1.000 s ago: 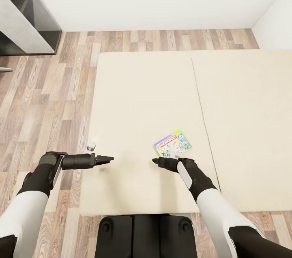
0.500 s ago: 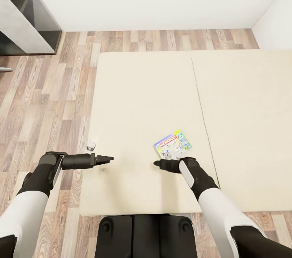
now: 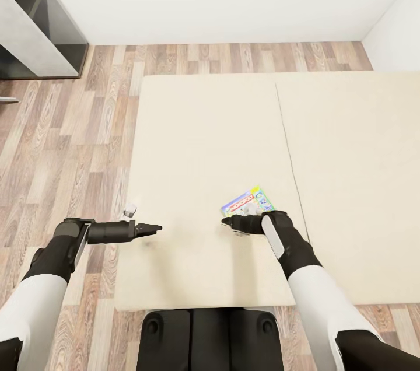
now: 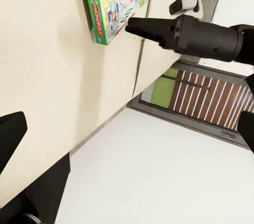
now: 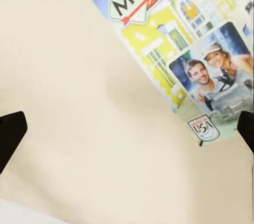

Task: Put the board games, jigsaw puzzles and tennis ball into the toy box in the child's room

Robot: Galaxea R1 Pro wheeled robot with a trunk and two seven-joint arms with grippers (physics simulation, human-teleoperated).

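- Right gripper now advanced from short of the board game onto its near edge, jaws spread wide, nothing grasped.
- Game flat on the bed, toward the near edge.
- Left gripper parked, state unclear.
- Pick-up likely next.

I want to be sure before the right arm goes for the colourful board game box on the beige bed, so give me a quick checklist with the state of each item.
1. Flat colourful board game box lies flat on the beige mattress: ok.
2. Right gripper is at the box's near edge: ok.
3. Right gripper's fingers are spread, but the box is not yet centred between the fingertips in the right wrist view: not yet ok.
4. Fingers already touching the box: cannot tell.
5. Left gripper is well apart from the box, out of the way: ok.
6. Nothing else lies on the mattress around the box: ok.
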